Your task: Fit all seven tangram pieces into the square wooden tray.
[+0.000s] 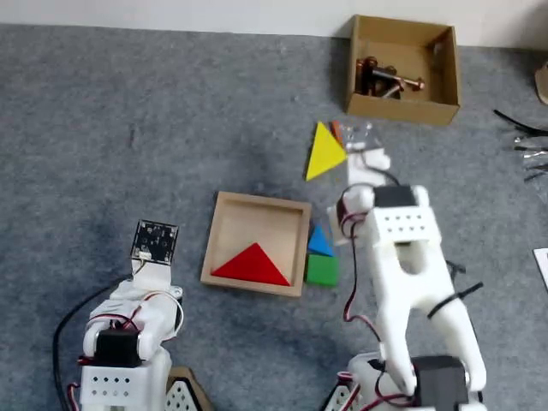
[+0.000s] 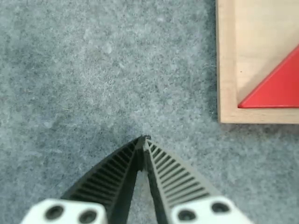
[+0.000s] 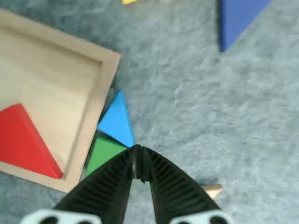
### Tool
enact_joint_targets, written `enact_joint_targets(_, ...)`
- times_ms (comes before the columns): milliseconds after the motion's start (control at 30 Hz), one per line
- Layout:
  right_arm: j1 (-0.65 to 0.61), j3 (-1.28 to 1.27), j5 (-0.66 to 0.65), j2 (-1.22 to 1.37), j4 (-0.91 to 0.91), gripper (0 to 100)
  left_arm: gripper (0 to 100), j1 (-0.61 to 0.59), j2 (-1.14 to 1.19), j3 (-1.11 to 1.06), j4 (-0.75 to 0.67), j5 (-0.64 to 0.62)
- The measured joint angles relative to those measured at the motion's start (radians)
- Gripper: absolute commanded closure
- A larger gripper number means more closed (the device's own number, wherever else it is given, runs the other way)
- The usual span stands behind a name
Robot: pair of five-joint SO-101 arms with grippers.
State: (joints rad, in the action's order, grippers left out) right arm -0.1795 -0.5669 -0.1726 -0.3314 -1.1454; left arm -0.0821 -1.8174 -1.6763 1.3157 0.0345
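The square wooden tray (image 1: 224,205) lies mid-table with a red triangle (image 1: 251,265) in its near part. Against its right side lie a light blue triangle (image 1: 319,241) and a green piece (image 1: 322,271). A yellow triangle (image 1: 325,152) lies farther back, with an orange piece (image 1: 336,131) beside it. My left gripper (image 2: 142,140) is shut and empty over bare carpet, just left of the tray's corner (image 2: 226,114). My right gripper (image 3: 138,149) is shut and empty, its tip beside the green piece (image 3: 103,154) and light blue triangle (image 3: 116,121). A dark blue triangle (image 3: 238,18) lies beyond.
A cardboard box (image 1: 402,103) holding copper-coloured parts stands at the back right. Black cables (image 1: 522,137) lie at the right edge. A small tan piece (image 3: 212,190) rests on the carpet near my right gripper. The grey carpet (image 1: 111,128) left of the tray is open.
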Motion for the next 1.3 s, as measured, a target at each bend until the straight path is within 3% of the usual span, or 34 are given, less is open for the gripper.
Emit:
enact_joint_targets(100,0.005,0.112,0.0,0.083,-0.063,97.1,99,0.0,0.0,0.0,0.0,0.0)
enact_joint_targets(267,0.002,0.295,0.0,0.269,-0.152,82.8,99,0.0,0.0,0.0,0.0,0.0)
enact_joint_targets(600,0.005,0.701,0.0,0.608,-0.267,80.9,99,0.0,0.0,0.0,0.0,0.0)
enact_joint_targets(800,0.005,0.941,0.0,0.753,-0.276,70.7,99,0.0,0.0,0.0,0.0,0.0)
enact_joint_targets(1300,0.005,1.372,0.0,1.155,-0.11,75.1,99,0.0,0.0,0.0,0.0,0.0)
